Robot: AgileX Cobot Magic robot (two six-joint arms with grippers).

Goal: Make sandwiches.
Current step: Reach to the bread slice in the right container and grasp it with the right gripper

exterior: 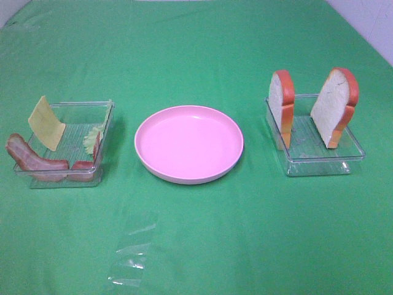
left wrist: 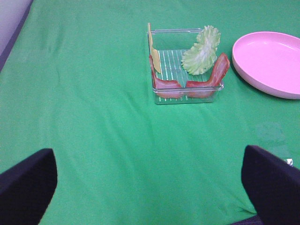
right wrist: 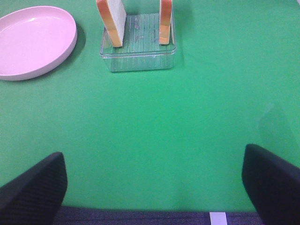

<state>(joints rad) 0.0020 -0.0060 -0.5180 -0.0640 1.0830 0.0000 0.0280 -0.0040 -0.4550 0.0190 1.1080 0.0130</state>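
The sandwiches' parts lie apart in two clear trays; no stacked sandwich is in view. The left tray (exterior: 104, 126) (left wrist: 164, 91) holds a yellow cheese square (exterior: 46, 123) (left wrist: 153, 49), green lettuce (exterior: 92, 140) (left wrist: 201, 49) and two bacon strips (exterior: 34, 160) (left wrist: 166, 84). In the right tray (exterior: 319, 161) (right wrist: 138, 58) two bread slices (exterior: 284, 104) (exterior: 336, 104) (right wrist: 111, 18) stand upright. My left gripper (left wrist: 150, 187) hangs open well short of the left tray, holding nothing. My right gripper (right wrist: 152, 187) is open and empty too, back from the bread tray. Neither gripper shows in the exterior view.
A round pink plate (exterior: 189, 142) (left wrist: 272, 61) (right wrist: 33, 40) sits between the trays on the green cloth. A crumpled piece of clear film (exterior: 132, 258) lies on the cloth near the front edge, left of the middle.
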